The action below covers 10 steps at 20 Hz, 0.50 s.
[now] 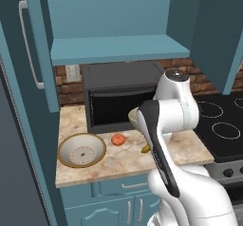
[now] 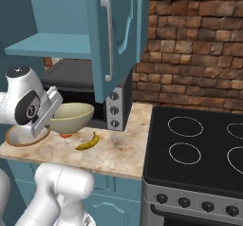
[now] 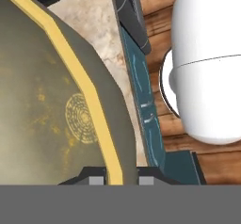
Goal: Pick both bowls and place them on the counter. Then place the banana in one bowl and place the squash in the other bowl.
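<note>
My gripper (image 3: 120,180) is shut on the yellow rim of the deeper tan-olive bowl (image 3: 52,105), one fingertip inside and one outside. That bowl (image 2: 71,117) hangs tilted just above the counter (image 2: 118,149), in front of the microwave. Behind my arm its edge (image 1: 133,117) peeks out. The wide shallow bowl (image 1: 81,150) sits upright on the counter's left part. Right of it lies the red-orange squash (image 1: 118,139), which is half hidden under the held bowl in the right base view. The banana (image 2: 88,143) lies near the counter's front edge.
A black microwave (image 1: 118,94) stands at the back of the counter. Above it is an open teal cabinet with a shelf (image 1: 118,47) and a swung-out door (image 2: 116,35). The black stovetop (image 2: 199,149) adjoins the counter on the right, with a brick wall behind.
</note>
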{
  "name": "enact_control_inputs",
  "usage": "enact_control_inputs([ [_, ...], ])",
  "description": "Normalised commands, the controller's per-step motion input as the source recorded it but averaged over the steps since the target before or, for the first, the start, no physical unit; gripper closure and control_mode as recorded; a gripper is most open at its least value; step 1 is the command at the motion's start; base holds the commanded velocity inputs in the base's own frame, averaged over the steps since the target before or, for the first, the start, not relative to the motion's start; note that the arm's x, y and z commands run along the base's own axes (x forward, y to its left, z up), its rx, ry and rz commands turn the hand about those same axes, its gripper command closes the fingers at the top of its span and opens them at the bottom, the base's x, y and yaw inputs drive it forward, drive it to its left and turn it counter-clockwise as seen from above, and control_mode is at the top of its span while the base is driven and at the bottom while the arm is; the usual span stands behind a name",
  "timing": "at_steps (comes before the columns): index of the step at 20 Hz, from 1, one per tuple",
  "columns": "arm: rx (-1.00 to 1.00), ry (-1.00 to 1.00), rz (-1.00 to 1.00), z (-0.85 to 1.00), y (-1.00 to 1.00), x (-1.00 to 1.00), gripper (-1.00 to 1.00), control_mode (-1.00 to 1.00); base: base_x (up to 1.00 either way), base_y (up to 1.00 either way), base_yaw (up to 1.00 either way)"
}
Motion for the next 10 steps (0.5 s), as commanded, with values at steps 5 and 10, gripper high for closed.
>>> enact_control_inputs([
  [5, 0.0, 0.0, -0.04, -0.54, -0.24, 0.16, 1.0, -1.0, 0.0, 0.0, 0.0],
  [10, 0.01, 0.0, 0.0, -0.49, -0.42, 0.0, 1.0, -1.0, 0.0, 0.0, 0.0],
])
